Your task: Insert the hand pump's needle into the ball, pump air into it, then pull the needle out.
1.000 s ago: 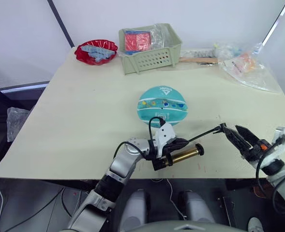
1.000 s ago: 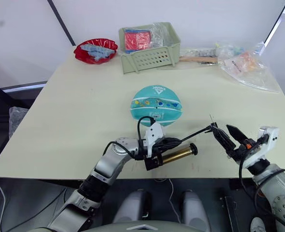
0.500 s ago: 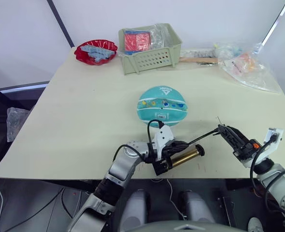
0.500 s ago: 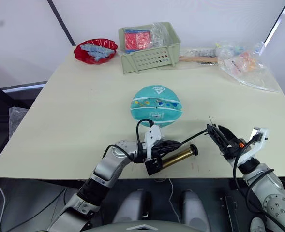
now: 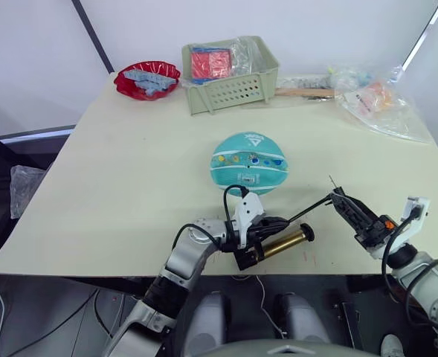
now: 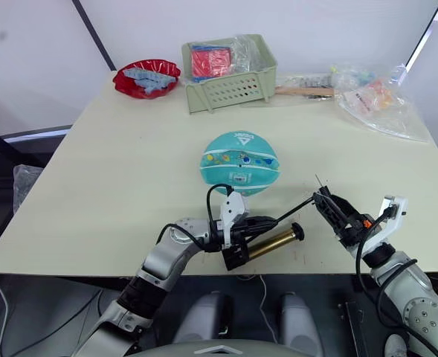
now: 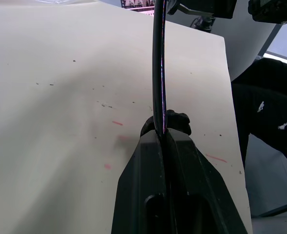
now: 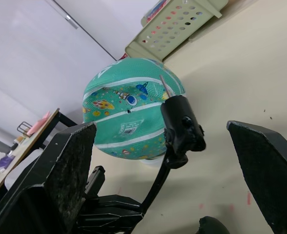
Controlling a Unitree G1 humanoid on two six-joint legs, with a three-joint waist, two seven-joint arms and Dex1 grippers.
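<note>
Teal ball (image 5: pixel 249 163) on table (image 5: pixel 129 171), left gripper (image 5: pixel 267 232) clamping hand pump's hose steady, right gripper (image 8: pixel 172 161) spread around needle (image 8: pixel 165 86), unpinched, aiming.

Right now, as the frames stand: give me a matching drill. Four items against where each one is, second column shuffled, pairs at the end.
Items
1. ball
2. hand pump
3. needle
4. green basket

Places
A. far edge of the table, with a red packet inside
B. beneath the left gripper, near the table's front edge
C. in the air at the tip of the hose, pointing up, not in the ball
D. middle of the table, resting free

Pairs: 1-D; 2-B; 3-C; 4-A
</note>
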